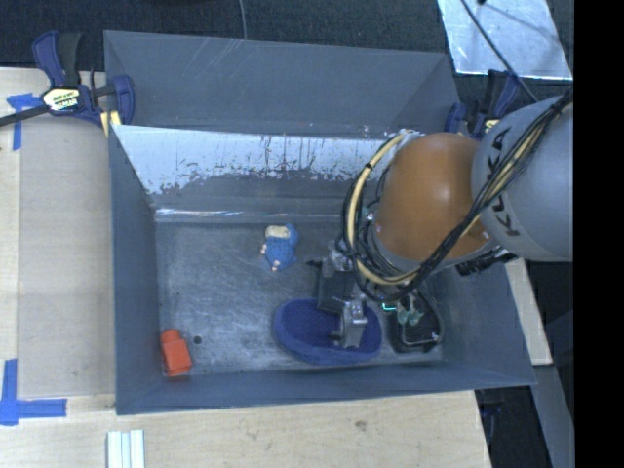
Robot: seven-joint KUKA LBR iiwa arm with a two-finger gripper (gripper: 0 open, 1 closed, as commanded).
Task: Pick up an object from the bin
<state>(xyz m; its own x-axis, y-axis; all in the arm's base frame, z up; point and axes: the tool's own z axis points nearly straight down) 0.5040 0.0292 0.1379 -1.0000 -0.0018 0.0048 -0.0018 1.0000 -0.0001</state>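
My gripper [348, 328] is down at the front right of the bin floor, its fingers resting on a flat blue round thing [307, 331] that looks like a soft cap or pouch. Its fingers press into the right part of that blue thing. Just right of the gripper lies a black thing with a green mark [414, 328]. Farther back, a small blue and tan toy figure [279, 246] lies on the floor.
An orange block [175, 352] sits in the front left corner of the bin. The arm with its orange cover and cables hangs over the bin's right side.
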